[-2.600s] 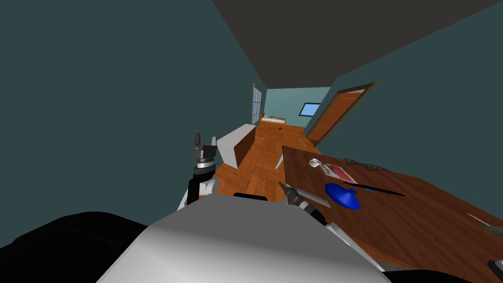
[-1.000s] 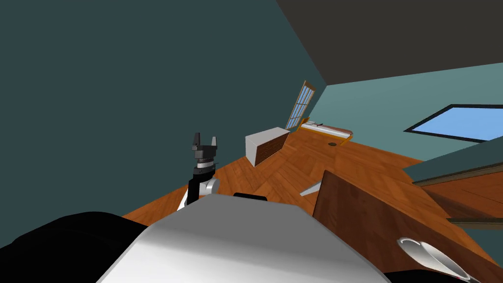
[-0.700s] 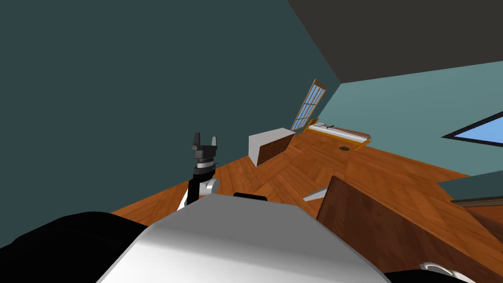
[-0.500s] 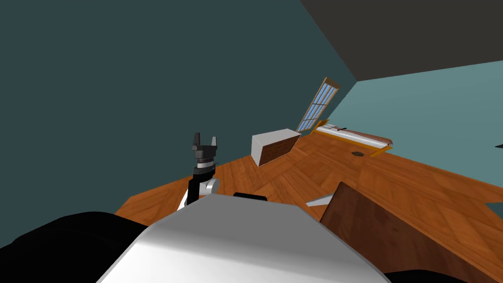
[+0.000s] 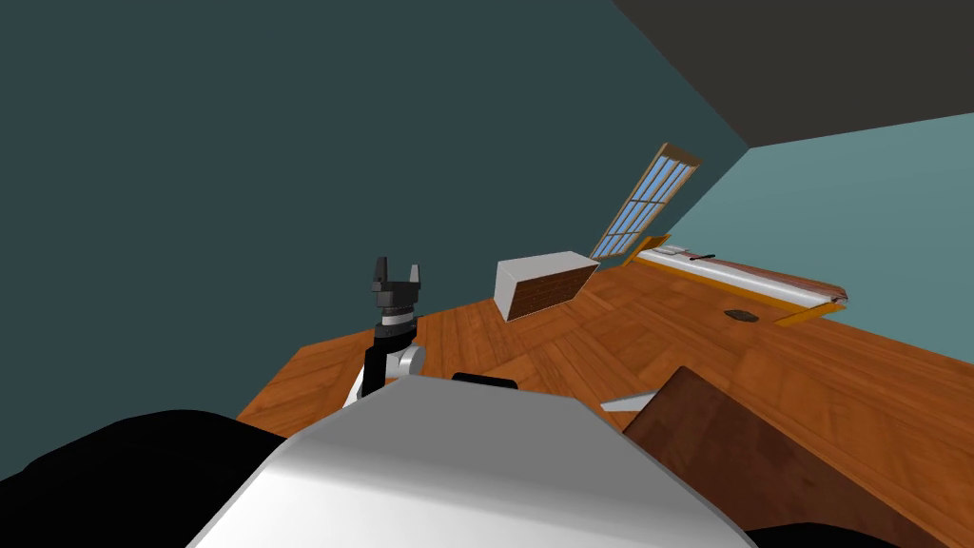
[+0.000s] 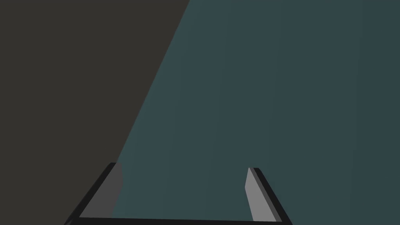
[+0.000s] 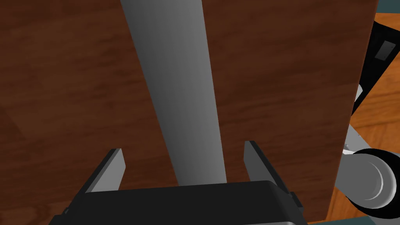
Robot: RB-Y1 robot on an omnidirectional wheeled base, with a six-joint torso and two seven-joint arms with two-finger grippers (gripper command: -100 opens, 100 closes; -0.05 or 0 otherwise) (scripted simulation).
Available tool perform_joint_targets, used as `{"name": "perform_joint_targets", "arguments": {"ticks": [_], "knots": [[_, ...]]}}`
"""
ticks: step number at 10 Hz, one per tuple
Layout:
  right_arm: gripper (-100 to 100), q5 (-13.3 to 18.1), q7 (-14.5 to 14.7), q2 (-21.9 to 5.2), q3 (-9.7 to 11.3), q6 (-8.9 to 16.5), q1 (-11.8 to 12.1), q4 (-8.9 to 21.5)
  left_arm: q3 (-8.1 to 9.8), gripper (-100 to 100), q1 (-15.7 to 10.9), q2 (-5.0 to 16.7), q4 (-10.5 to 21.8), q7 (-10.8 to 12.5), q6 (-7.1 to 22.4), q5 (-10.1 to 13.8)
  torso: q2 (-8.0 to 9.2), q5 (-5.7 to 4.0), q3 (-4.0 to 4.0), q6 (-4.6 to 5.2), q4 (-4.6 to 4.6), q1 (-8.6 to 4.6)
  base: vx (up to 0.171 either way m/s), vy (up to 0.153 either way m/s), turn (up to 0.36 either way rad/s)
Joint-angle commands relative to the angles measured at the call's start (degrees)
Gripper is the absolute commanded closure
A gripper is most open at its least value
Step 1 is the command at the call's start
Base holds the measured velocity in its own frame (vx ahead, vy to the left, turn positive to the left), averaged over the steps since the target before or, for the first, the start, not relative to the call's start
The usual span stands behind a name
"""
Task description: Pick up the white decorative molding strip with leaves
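Right wrist view: a grey strip [image 7: 175,90] on the table [image 7: 281,78] is straddled, ungripped, by the right gripper [image 7: 183,147], fingers spread. The left gripper [image 5: 397,271] is likewise spread, empty.

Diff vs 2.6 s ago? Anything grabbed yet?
I turned left, so the brown table slid to the head view's right, down to its corner. Nothing grasped: right gripper open, straddling the pale strip on the table. Left gripper stays raised, open.

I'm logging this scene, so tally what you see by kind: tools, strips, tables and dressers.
Tools: 2, left tool and right tool, both open
Grey strip: 1
Brown table: 1
Dresser: 1
Total: 5
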Motion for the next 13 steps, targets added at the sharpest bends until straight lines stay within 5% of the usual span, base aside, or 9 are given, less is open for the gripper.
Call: {"name": "perform_joint_targets", "arguments": {"ticks": [1,2,3,4,7,8,9,13], "knots": [[-100,0.8,0.2,0.1,1.4,0.3,0.6,1.6,0.0,0,0.0,0.0,0.0,0.0,0.0,0.0,0.0,0.0,0.0,0.0,0.0,0.0,-0.084,-0.009,0.105],[-100,0.3,-0.3,-0.5,1.7,1.1,-0.1,0.0,0.0,0,0.0,0.0,0.0,0.0,0.0,0.0,-0.1,-0.01,-0.04,0.02,0.0,0.0,0.007,-0.003,-0.007],[0,0.3,-0.4,-0.5,1.9,1.3,-0.1,0.1,0.01,0,0.0,0.0,0.0,0.0,0.0,0.0,-0.34,-0.01,-0.18,0.02,-0.06,0.02,0.0,0.0,0.0],[-100,0.5,0.0,1.2,2.3,1.4,-0.9,1.6,0.0,0,0.0,0.0,0.0,0.0,0.0,0.0,-0.4,0.0,-0.22,0.01,-0.08,0.03,0.002,0.001,0.037],[-100,0.9,0.6,4.7,3.0,1.4,-2.4,4.7,0.01,0,0.0,0.0,0.0,0.0,0.0,0.0,-0.45,-0.01,-0.25,0.01,-0.09,0.01,0.004,-0.004,0.055],[-100,0.8,0.5,4.0,2.9,1.4,-2.1,4.0,0.0,0,0.0,0.0,0.0,0.0,0.0,0.0,-0.45,-0.02,-0.25,0.0,-0.09,0.02,0.002,0.0,0.011],[100,0.8,0.5,4.2,3.0,1.5,-2.2,4.1,0.01,0,0.0,0.0,0.0,0.0,0.0,0.0,-0.45,0.0,-0.25,0.01,-0.09,0.03,0.0,0.0,0.0],[100,0.9,0.5,4.1,3.0,1.5,-2.2,4.1,0.01,0,0.0,0.0,0.0,0.0,0.0,0.0,-0.44,-0.01,-0.25,0.05,-0.09,0.04,0.0,0.0,0.0]]}}
